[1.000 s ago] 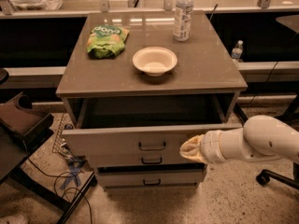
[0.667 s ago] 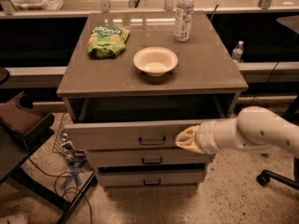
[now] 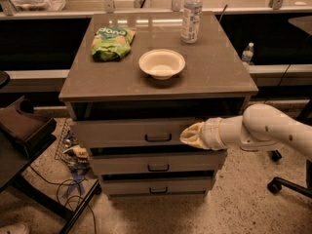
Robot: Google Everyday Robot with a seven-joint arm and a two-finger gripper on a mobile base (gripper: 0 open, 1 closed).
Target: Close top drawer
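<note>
The top drawer (image 3: 122,132) is the uppermost of three grey-brown drawers in a small cabinet. It is still about half open, with a dark gap above its front. Its dark bar handle (image 3: 158,138) is at the centre of the front. My gripper (image 3: 189,136), pale and cream-coloured, comes in from the right on a white arm (image 3: 273,130). It rests against the drawer front just right of the handle.
On the cabinet top (image 3: 214,72) stand a white bowl (image 3: 162,63), a green snack bag (image 3: 112,42) and a water bottle (image 3: 191,14). Two lower drawers (image 3: 156,165) sit below. A dark chair (image 3: 22,130) and cables (image 3: 73,169) are at the left, an office-chair base (image 3: 287,182) at the right.
The top drawer has slid inward, from well open to about half open. My gripper and arm have moved in with its front, staying pressed right of the handle.
</note>
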